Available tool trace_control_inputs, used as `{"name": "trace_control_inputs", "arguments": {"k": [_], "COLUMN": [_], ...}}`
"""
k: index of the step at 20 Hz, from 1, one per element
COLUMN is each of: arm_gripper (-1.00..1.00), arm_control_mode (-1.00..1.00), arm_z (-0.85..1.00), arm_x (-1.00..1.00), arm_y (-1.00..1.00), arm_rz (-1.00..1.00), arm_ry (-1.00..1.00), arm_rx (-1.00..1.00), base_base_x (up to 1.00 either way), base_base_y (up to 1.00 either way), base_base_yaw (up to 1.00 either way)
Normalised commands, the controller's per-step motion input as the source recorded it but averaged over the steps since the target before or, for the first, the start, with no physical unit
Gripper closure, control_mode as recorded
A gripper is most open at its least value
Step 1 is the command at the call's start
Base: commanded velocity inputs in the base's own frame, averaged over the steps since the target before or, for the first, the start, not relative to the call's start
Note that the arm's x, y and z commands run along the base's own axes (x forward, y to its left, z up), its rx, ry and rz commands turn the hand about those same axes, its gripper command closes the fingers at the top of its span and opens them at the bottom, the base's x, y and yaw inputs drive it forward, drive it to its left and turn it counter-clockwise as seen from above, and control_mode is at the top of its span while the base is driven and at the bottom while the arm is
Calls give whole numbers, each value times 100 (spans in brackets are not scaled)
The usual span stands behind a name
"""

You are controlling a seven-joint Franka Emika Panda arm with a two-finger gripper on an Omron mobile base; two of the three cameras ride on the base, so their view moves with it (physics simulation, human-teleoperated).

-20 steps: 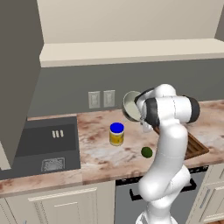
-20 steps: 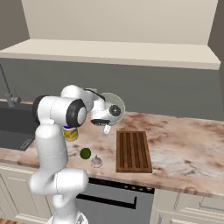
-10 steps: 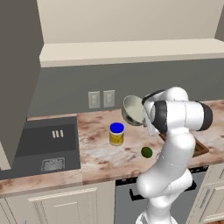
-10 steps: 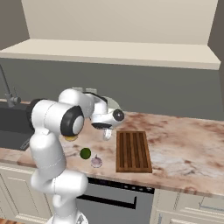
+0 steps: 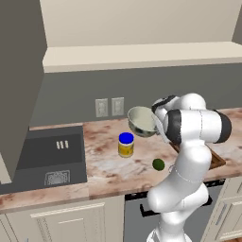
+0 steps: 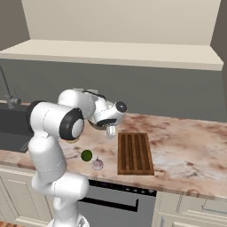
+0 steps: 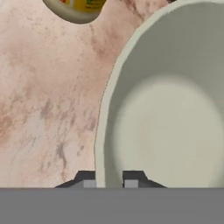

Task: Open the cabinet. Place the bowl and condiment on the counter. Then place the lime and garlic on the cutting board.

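I have the gripper [image 7: 109, 181] clenched on the rim of the bowl [image 5: 142, 121]. In the hand view the 2 dark finger tips sit at the bottom centre, 1 on each side of the bowl's [image 7: 175, 113] pale rim, and the bowl's inside fills the right half of that frame.

In the left base view the bowl hangs tilted at centre frame, just left of the arm's wrist, its opening turned toward the upper right. It is above the counter [image 5: 104, 163], not resting on it. In the right base view the bowl is mostly hidden behind the hand, left of centre.

The condiment [image 5: 125, 144] stands upright on the counter, just below and left of the bowl in the left base view. In the hand view its yellow body [image 7: 76, 8] shows at the top edge, left of the bowl's rim.

The lime [image 5: 158, 164] lies on the counter below the bowl, near the front edge. In the right base view the lime [image 6: 86, 155] and the garlic [image 6: 97, 164] lie close together, left of the cutting board [image 6: 135, 153], which sits at centre frame, right of the gripper.
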Motion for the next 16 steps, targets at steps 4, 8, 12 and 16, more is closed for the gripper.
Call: {"name": "trace_control_inputs", "arguments": {"k": [4,8,12,16], "arm_gripper": [-100,-100,-100,-100], "arm_control_mode": [-100,-100,-100,-100], "arm_z": [24,53,70,48], "arm_x": [0,0,-55,-100], "arm_y": [-1,0,-17,-29], "arm_rz": [12,10,9,13], "arm_ry": [0,0,0,0], "arm_rx": [-5,0,-1,-5], "base_base_x": [0,0,0,0], "base_base_y": [0,0,0,0], "base_base_yaw": [0,0,0,0]}}
